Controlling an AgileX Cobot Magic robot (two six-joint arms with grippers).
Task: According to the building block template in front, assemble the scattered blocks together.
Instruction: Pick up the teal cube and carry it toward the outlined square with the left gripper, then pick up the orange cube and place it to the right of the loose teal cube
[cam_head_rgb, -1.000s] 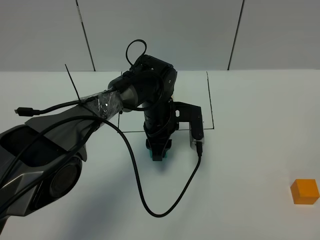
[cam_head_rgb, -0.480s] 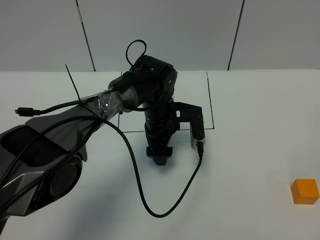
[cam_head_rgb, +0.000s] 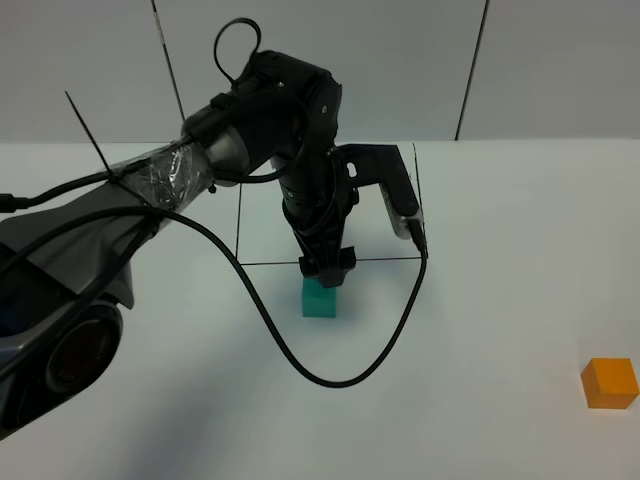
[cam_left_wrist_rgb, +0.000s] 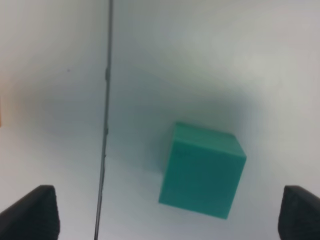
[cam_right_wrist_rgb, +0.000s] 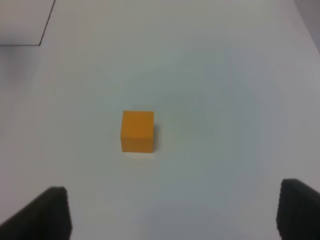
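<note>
The teal cube (cam_head_rgb: 320, 298) of the scattered blocks rests on the white table just in front of the black drawn frame (cam_head_rgb: 380, 259). My left gripper (cam_head_rgb: 327, 270) hangs open directly above it, not touching. In the left wrist view the teal cube (cam_left_wrist_rgb: 201, 171) lies between and below the two spread fingertips (cam_left_wrist_rgb: 31, 212) of the left gripper (cam_left_wrist_rgb: 167, 214), beside the frame line (cam_left_wrist_rgb: 105, 125). The orange cube (cam_head_rgb: 609, 382) sits alone at the far right. My right gripper (cam_right_wrist_rgb: 172, 210) is open off to the side of the orange cube (cam_right_wrist_rgb: 137, 131). The template pair is hidden behind the left arm.
The left arm's black cable (cam_head_rgb: 330, 378) loops over the table in front of the teal cube. A corner of the black frame line (cam_right_wrist_rgb: 45, 30) shows in the right wrist view. White wall panels stand behind the table.
The left gripper has opened and let go of the teal cube, then lifted up. The teal cube now sits uncovered on the table. The orange cube has not moved.
</note>
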